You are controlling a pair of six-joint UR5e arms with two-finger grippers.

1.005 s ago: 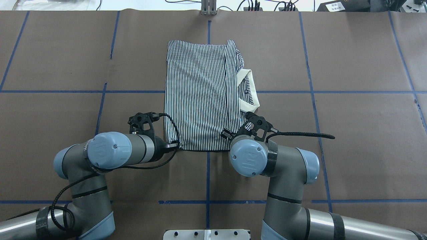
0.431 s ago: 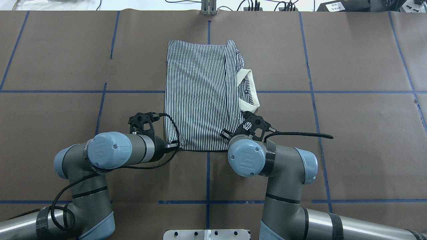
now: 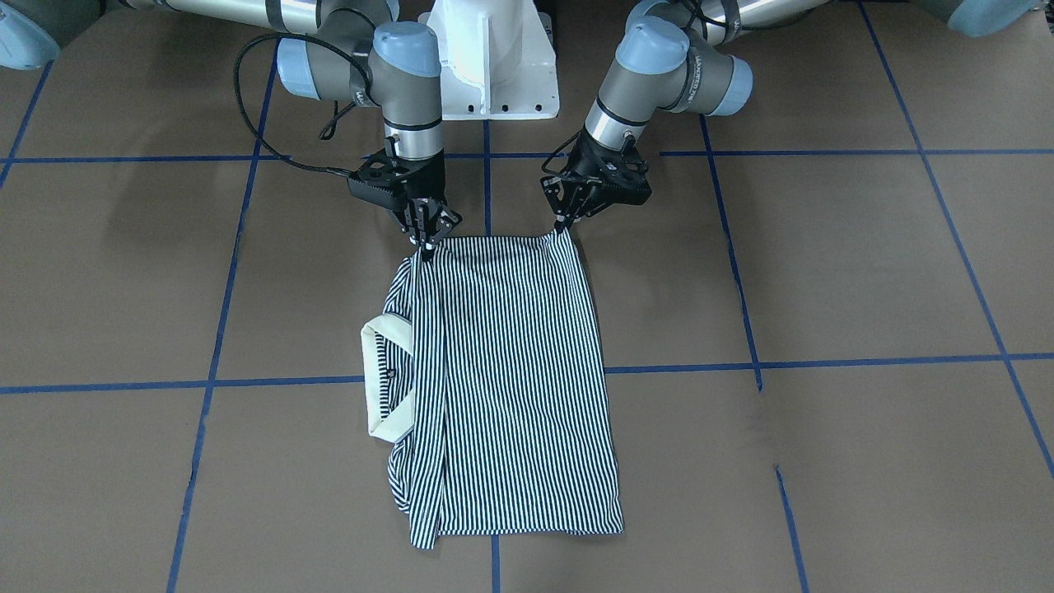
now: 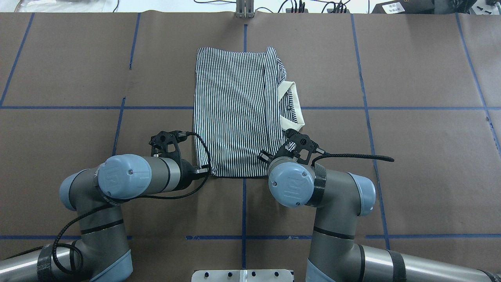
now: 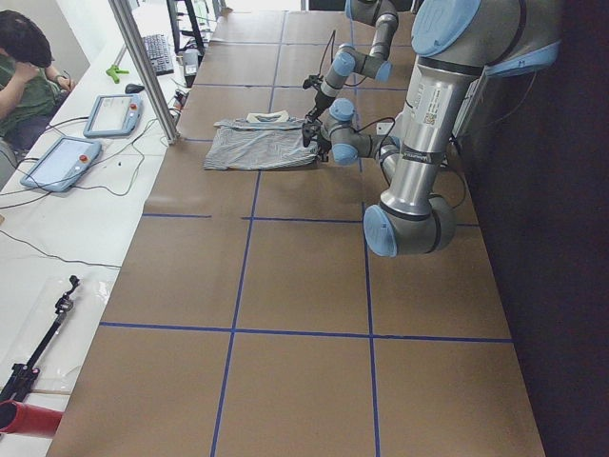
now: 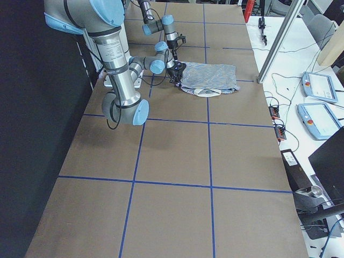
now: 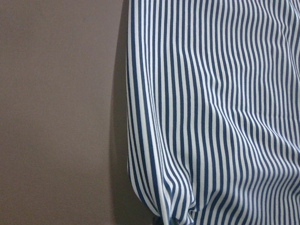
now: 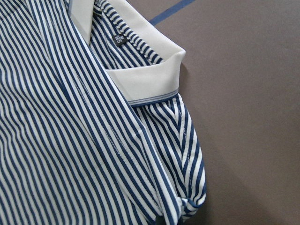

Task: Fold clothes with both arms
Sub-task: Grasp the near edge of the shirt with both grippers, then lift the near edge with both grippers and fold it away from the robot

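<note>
Navy-and-white cloth puckers at both grippers: the left gripper (image 3: 563,226) and right gripper (image 3: 426,240) are each closed on a near corner of the shirt (image 3: 510,371), which lies flat on the table (image 3: 823,288) stretching away from them, likely so both corners can rise together for a cross fold. Its collar (image 8: 145,75) pokes out just beyond the right gripper; the tag (image 8: 117,39) inside bears marks too small to read, while one arm cap (image 4: 290,185) shows UR.

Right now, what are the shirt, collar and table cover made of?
The shirt looks like soft matte fabric, probably cotton: it drapes and puckers. The collar seems a thicker cream knit that holds its fold. The table cover is a matte brown sheet, likely paper; no gloss.
</note>
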